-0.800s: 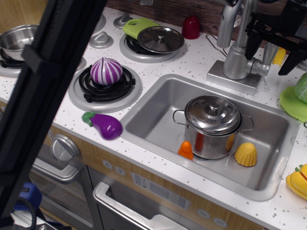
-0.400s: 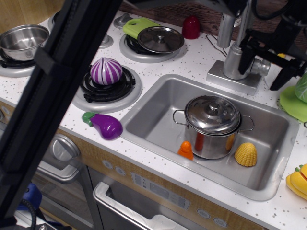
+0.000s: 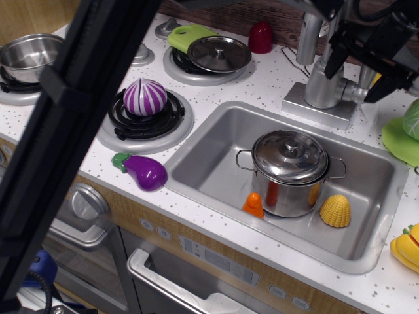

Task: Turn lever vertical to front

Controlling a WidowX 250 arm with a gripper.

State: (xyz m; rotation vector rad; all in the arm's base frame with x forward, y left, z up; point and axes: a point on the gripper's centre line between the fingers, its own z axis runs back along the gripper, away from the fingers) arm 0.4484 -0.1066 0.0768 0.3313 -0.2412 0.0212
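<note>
The faucet's cylindrical base stands on a grey plinth behind the sink. The lever is a short silver paddle rising from a stub on the base's right side; its upper part is hidden behind my gripper. My gripper hangs over it from above. One black finger is over the faucet base and the other is right of the lever. The jaws stand wide apart, straddling the lever without clamping it.
The sink holds a lidded steel pot, an orange piece and a yellow corn. An eggplant, a purple onion on a burner, a green plate and the tall spout are nearby. A black arm link blocks the left.
My gripper dropped and tilted around the faucet's right side, then rose again; it now sits slightly higher and further left than at the start, still straddling the lever.
</note>
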